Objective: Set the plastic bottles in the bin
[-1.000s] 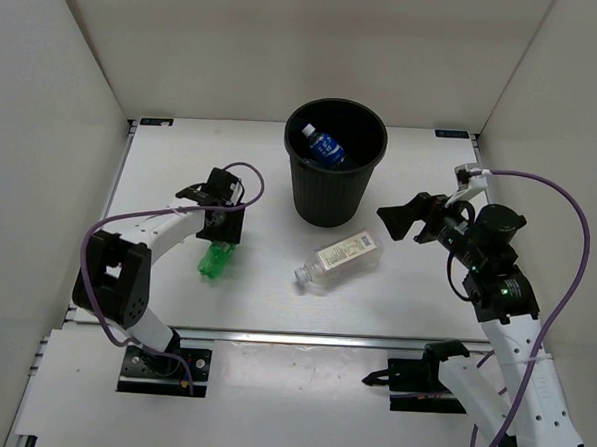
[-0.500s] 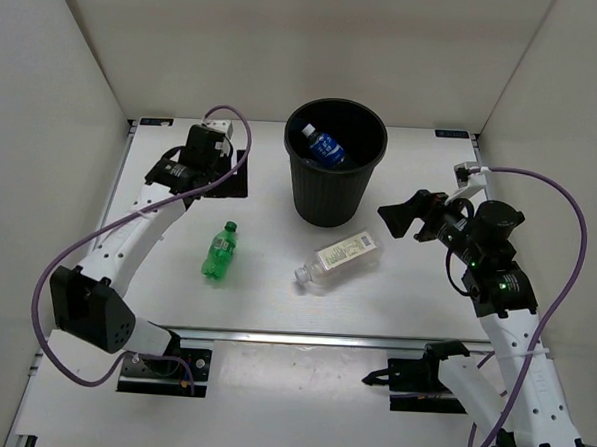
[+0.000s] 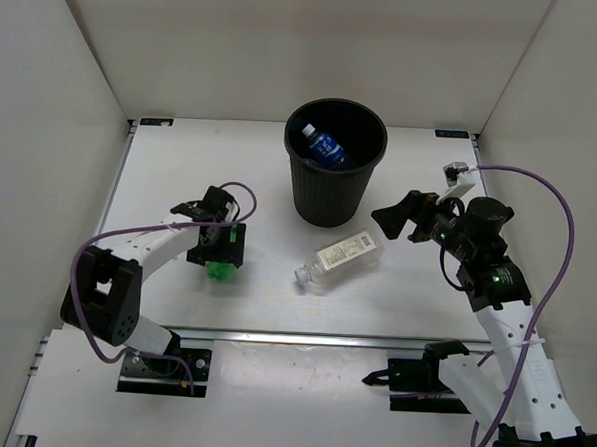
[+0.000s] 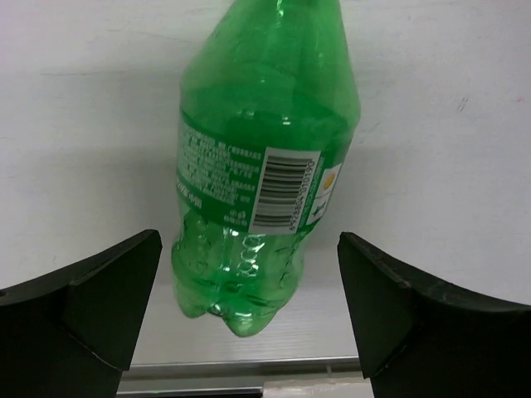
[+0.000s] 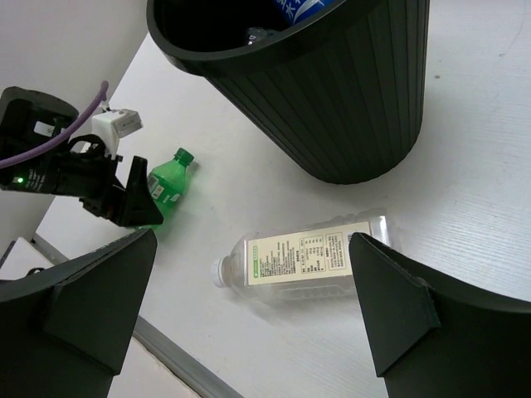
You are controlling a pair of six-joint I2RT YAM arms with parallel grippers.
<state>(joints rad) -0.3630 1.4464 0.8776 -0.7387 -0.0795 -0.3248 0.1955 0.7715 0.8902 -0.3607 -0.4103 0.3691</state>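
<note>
White table (image 3: pixel 161 176), plain white walls (image 3: pixel 288 43), metal rail (image 3: pixel 303 336) along near edge

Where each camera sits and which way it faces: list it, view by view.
Top external: above and behind, looking down; left arm, right arm, bin.
Left wrist: looks down past the open left gripper at the green bottle.
Right wrist: past the open right gripper, toward bin and cream-label bottle.
Shared: all three show the green bottle.

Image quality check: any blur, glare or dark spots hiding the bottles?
Left wrist: green bottle sharp, barcode clear, only small highlights; end effector fingers dark, little detail. Right wrist: white-label bottle crisp, soft shadow under it. Top external: even light; bin interior dark, yet blue-label bottle visible.
</note>
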